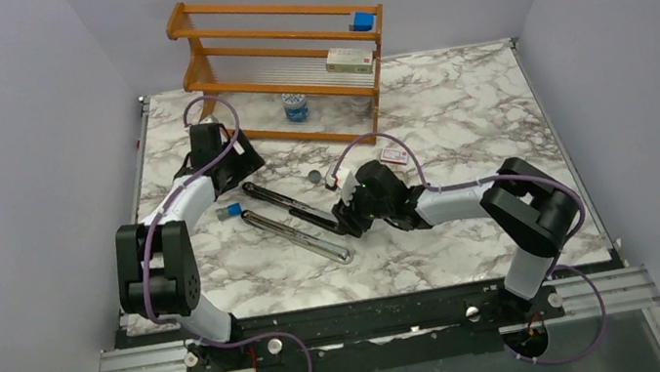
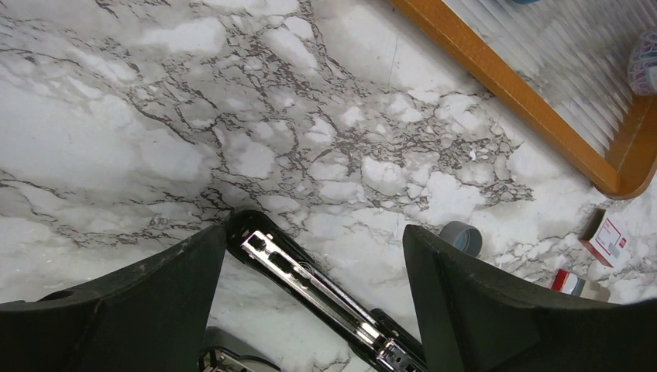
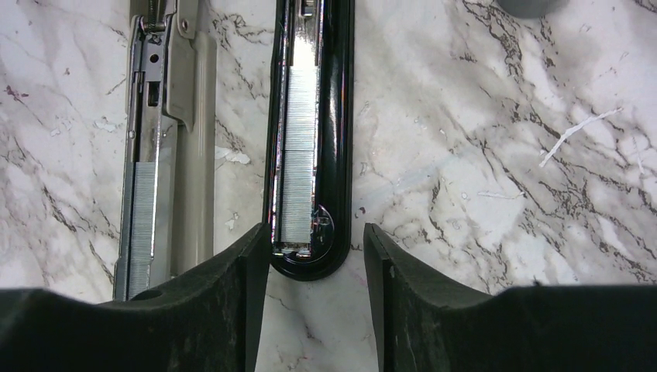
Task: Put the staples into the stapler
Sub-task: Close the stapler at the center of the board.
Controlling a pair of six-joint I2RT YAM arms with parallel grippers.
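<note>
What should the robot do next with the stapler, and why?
Probably close the right gripper on the stapler, at its black bar's tip. A strip of staples already lies in that bar's channel, the open jaws straddle its tip, and the stapler lies spread flat, so gripping it to fold it shut seems next.

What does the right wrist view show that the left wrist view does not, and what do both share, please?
Only the right wrist view shows silvery-grey metal staple strips, one in the black bar of the slim black hand stapler, another in the silver channel of a second, grey stapler, and the right gripper open astride that bar's rounded end. Only the left wrist view shows the orange wooden rack, the small red-and-white cardboard box and the wide-open left gripper. Both show the opened stapler lying on the white marble table.
</note>
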